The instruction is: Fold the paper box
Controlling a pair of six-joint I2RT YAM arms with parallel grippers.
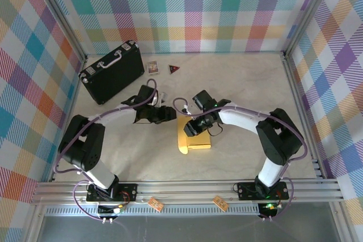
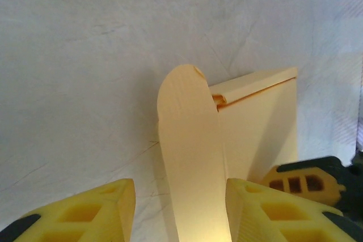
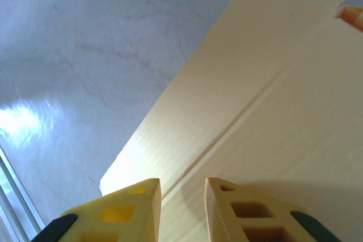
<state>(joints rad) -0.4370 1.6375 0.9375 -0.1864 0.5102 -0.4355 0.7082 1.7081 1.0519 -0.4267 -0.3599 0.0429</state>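
**Desk:** How are the two arms posed?

**Photographer:** The left arm and right arm both rise from their bases with elbows out. They bend inward to the middle, wrists angled down.

**Desk:** And the end effectors?

**Photographer:** The left end effector has its yellow fingers well apart. The right end effector shows a narrower gap, seemingly still parted. Seen from above they are near each other, but too dark to judge.
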